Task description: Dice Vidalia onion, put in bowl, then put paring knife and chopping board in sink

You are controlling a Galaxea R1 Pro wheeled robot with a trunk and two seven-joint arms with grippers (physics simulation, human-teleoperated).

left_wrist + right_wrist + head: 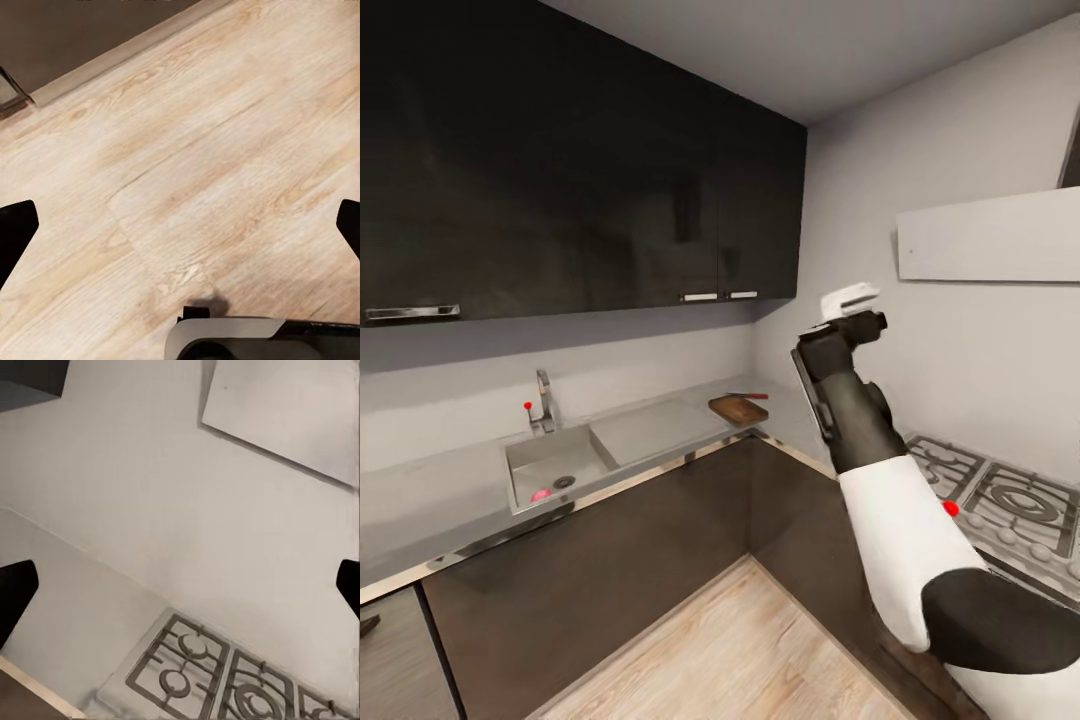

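The Vidalia onion (540, 494) is a small pink-red ball lying in the sink (530, 462), close to the round drain (564, 482) at the front of the basin.

The right gripper (180, 585) has its two dark fingers (15, 596) spread wide, one at each side of the right wrist view. Nothing is between them. Past them are the pale wall (150, 487), a bit of grey countertop (67, 607) and the stove grates (195, 667). In the head view the right arm (880, 470) is lifted up in front of the wall, above the stove (1000, 500). A red dot (951, 508) shows by the arm near the stove.

The left gripper (180, 225) is wide too, with a dark finger (15, 232) at each side of the left wrist view and nothing held. Under it is the light wooden floor (195, 150).

Farther out, the sink sits in the long grey counter under the black cabinets (560, 170). The faucet (545, 400) stands behind the basin, with a red knob (527, 406) beside it. The flat drainboard (655, 428) is next to the basin. Past that, near the corner, lies the brown chopping board (737, 408). A thin dark thing with a red end lies just behind the board; it may be the paring knife (748, 396), but it is too small to tell.
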